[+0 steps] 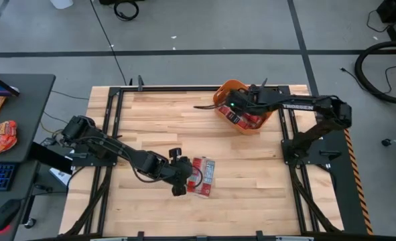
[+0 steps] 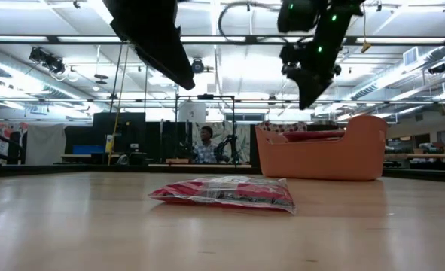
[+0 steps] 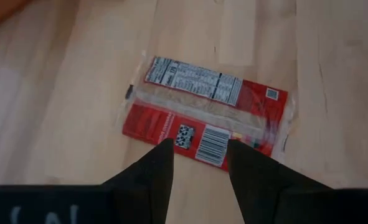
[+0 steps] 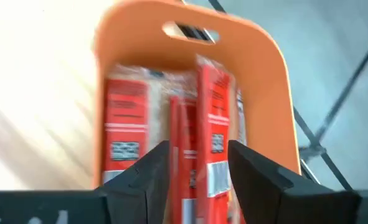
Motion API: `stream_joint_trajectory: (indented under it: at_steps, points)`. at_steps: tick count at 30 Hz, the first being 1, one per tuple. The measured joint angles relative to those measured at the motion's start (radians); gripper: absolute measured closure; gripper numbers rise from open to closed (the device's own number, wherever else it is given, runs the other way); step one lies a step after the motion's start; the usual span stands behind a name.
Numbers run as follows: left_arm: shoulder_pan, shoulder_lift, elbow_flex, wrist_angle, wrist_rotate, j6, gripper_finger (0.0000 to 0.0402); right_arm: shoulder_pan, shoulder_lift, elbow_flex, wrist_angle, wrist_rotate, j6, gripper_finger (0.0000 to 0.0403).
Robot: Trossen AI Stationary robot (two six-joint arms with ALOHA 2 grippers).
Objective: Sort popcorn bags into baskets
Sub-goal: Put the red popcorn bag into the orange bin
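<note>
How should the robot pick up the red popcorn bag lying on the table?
Probably from straight above. The popcorn bag lies flat on the wooden table, so there is no side to slip under. The left hand hangs open over its barcode edge; closing across that narrow edge looks best. The right hand is open over the orange basket.

Packets in the orange tub (image 4: 190, 43) blurred, print unreadable; tub's near end cut off by frame edge; count of packets inside cannot be told.
</note>
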Motion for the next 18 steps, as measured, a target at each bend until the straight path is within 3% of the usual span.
stream_joint_trajectory:
  at_steps: [10, 18]
  points:
    - [-0.031, 0.006, 0.000, 0.028, 0.066, 0.033, 0.0248, 0.184, -0.122, -0.118, 0.171, 0.013, 0.003, 0.0238]
    - [-0.055, 0.093, 0.000, 0.183, 0.015, 0.132, 0.0248, 0.388, -0.139, -0.353, 0.623, 0.032, -0.117, 0.0238]
